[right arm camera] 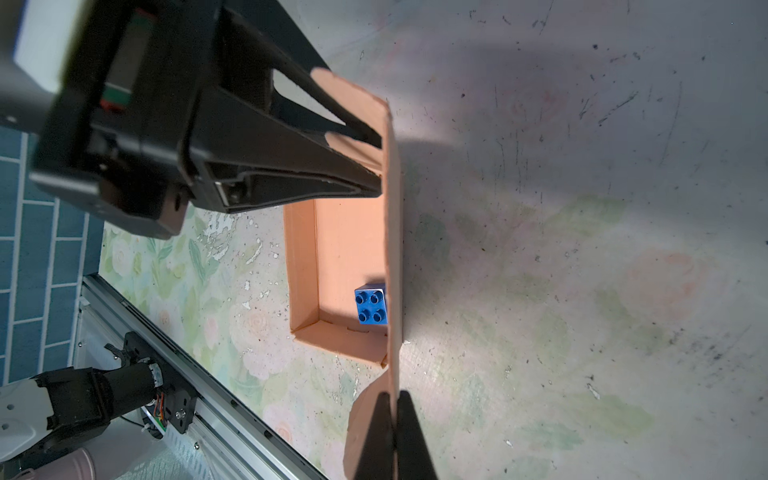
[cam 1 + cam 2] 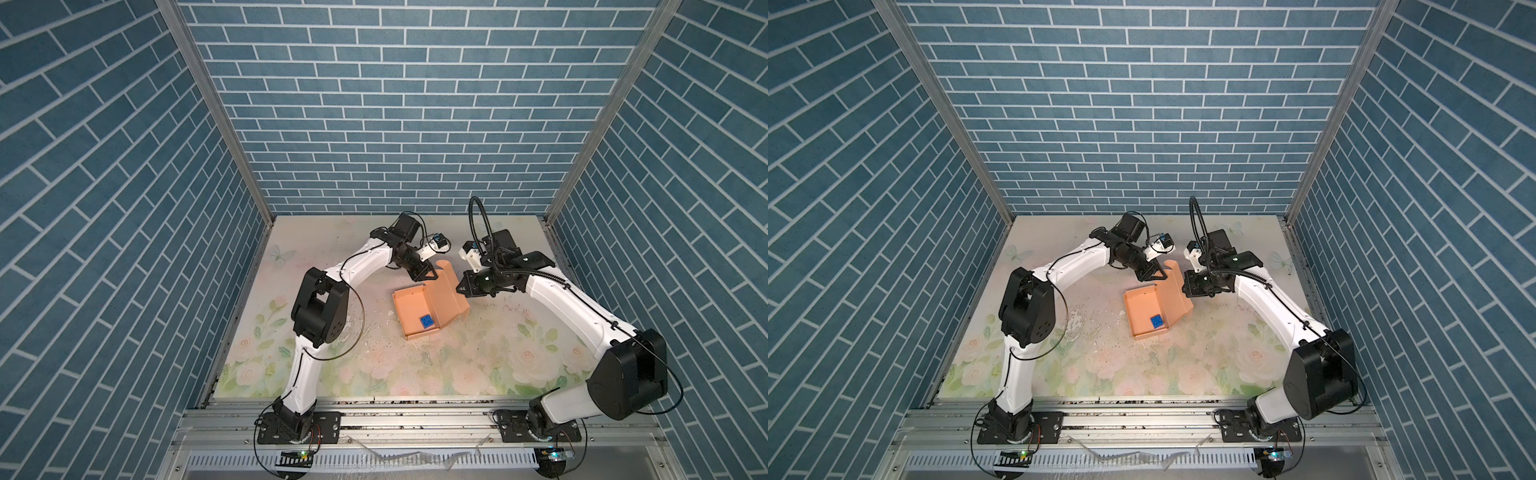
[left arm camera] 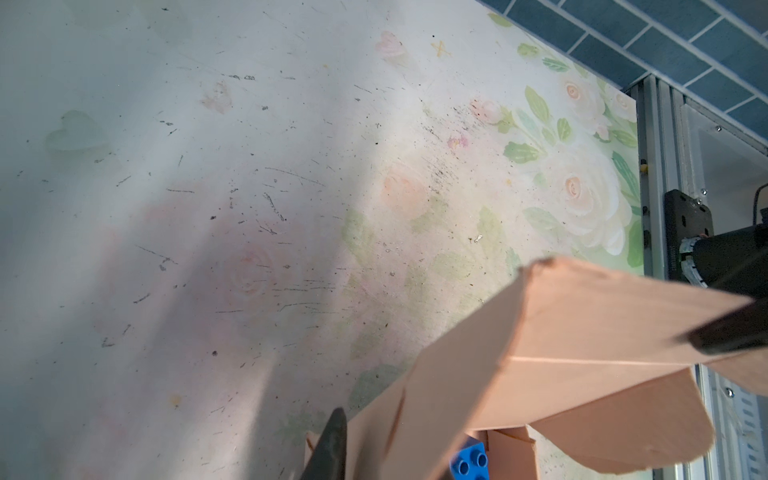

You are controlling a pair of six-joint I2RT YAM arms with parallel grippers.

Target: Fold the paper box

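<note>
The paper box (image 2: 411, 305) (image 2: 1144, 307) sits mid-table as an open peach tray. Its lid (image 2: 446, 291) (image 2: 1176, 291) stands upright along the right side. A blue brick (image 2: 427, 321) (image 1: 371, 304) lies inside the tray near the lid. My right gripper (image 2: 459, 289) (image 1: 392, 395) is shut on the lid's top edge (image 1: 392, 249). My left gripper (image 2: 432, 276) (image 1: 379, 164) is at the lid's far end, jaws apart with the lid's end flap between them. The left wrist view shows only one of its fingers (image 3: 334, 440); the lid (image 3: 582, 324) hides the other.
White flakes and dark specks litter the floral mat (image 2: 353, 322) left of the box. An aluminium rail (image 2: 415, 415) carrying both arm bases runs along the front edge. Blue brick-pattern walls (image 2: 395, 124) close in the back and sides.
</note>
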